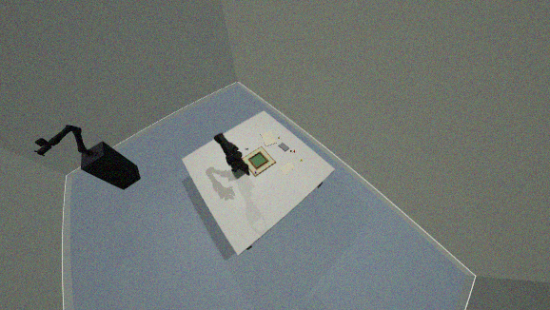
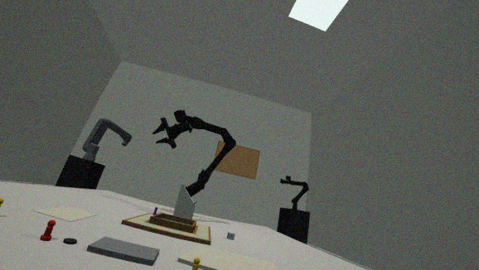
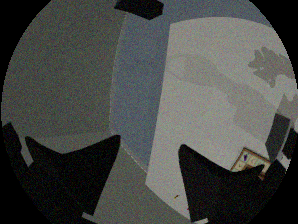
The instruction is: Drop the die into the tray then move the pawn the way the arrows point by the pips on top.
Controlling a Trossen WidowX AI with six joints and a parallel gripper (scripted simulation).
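Gripper (image 1: 246,172) (image 2: 155,137) (image 3: 150,144) raised high, fingers apart, nothing between them. Die (image 1: 246,149) (image 2: 230,236) on table, right of board (image 1: 265,169) (image 2: 201,238) (image 3: 236,165). Purple pawn (image 1: 255,172) (image 2: 156,210) (image 3: 245,157) stands board's far left.
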